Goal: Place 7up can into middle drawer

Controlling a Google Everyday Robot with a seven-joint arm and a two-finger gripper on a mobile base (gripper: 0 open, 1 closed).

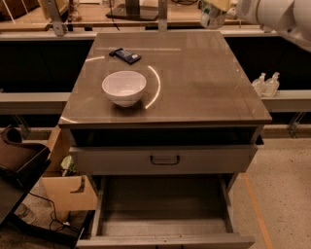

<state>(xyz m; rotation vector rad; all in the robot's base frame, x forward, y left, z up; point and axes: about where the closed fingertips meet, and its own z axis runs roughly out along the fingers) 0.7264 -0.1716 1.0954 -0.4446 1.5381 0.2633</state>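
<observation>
Camera view: grey metal cabinet with a glossy brown top [204, 82]; its wide shallow grey middle drawer [165, 216] stands open at the cabinet's base. Beyond the cabinet's far edge, the gripper [214, 10] appears clamped on the small silver-green 7up can [210, 18]. Risk: on descent, the can could strike the cabinet's front edge and slip.

The arm [273, 12] is glossy white, made of fat, rounded shells with a darker seam where two segments meet. At its tip, high at the back and right of centre, sits the gripper [213, 9], pale cream.
</observation>
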